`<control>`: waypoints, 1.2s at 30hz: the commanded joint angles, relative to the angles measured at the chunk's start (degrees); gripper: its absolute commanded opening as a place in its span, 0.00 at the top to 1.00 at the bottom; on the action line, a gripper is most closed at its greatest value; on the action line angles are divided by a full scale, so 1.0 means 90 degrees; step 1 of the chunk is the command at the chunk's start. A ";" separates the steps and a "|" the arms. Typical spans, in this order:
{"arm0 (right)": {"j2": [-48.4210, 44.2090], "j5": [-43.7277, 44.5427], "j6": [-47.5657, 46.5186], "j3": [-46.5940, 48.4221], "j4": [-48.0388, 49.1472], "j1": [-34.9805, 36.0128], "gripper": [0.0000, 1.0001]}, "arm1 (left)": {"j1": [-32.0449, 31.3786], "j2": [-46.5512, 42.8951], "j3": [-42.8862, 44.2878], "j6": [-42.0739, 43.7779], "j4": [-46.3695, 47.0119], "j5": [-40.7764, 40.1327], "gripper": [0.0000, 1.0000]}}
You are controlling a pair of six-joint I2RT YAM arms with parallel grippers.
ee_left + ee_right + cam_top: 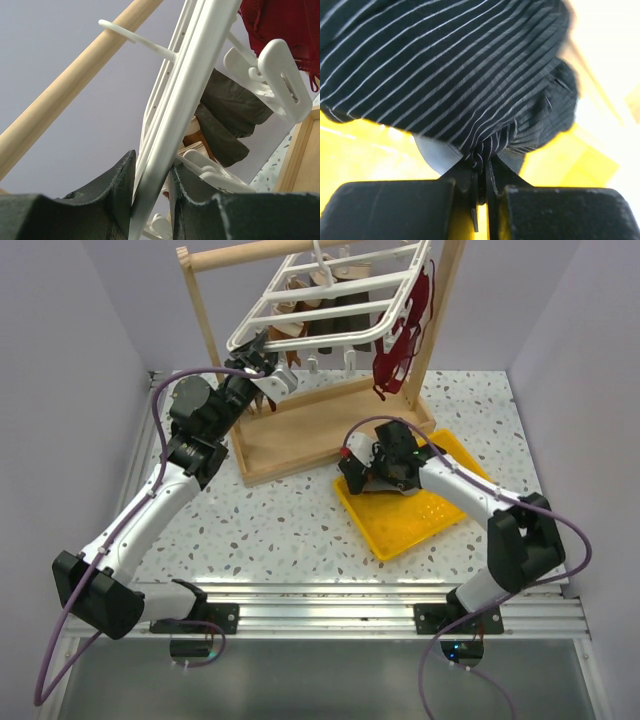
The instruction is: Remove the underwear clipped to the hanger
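White hanger (pixel 185 85) tilted; grey socks (pixel 230 120) clipped beneath; striped underwear (pixel 445 65) bunched.

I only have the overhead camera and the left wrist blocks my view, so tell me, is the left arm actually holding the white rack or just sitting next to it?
Observer: Holding it. In the left wrist view the left fingers are clamped on either side of a rail of the hanger.
Operator: Has the right arm over the tray got anything?
Observer: Yes. The right fingers are pinched shut on a fold of black pinstriped underwear, with the yellow tray beneath.
Operator: Anything hanging near the left arm?
Observer: Dark grey socks hang just past that rail, beside a white clip. I cannot tell which clip grips them.
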 commanded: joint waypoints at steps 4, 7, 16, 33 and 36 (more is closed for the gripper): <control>-0.1566 -0.0384 0.0258 0.0777 -0.0766 -0.0466 1.00 | 0.0081 -0.0219 -0.0108 -0.0344 0.0076 -0.0134 0.66; -0.2016 -0.0949 0.0288 0.1167 -0.1245 -0.0934 1.00 | 0.0081 -0.0219 -0.0127 -0.0324 0.0067 -0.0154 0.66; -0.3199 -0.0932 -0.0063 0.1149 -0.1911 -0.1892 1.00 | 0.0081 -0.0161 -0.0098 -0.0334 0.0145 -0.0154 0.64; -0.2000 -0.1732 0.0161 -0.0531 -0.0750 -0.3114 0.90 | 0.0081 -0.0131 -0.0059 -0.0364 0.0115 -0.0135 0.64; -0.1726 -0.1781 0.0151 -0.0609 -0.0690 -0.3134 0.73 | 0.0081 -0.0151 -0.0049 -0.0383 0.0115 -0.0066 0.63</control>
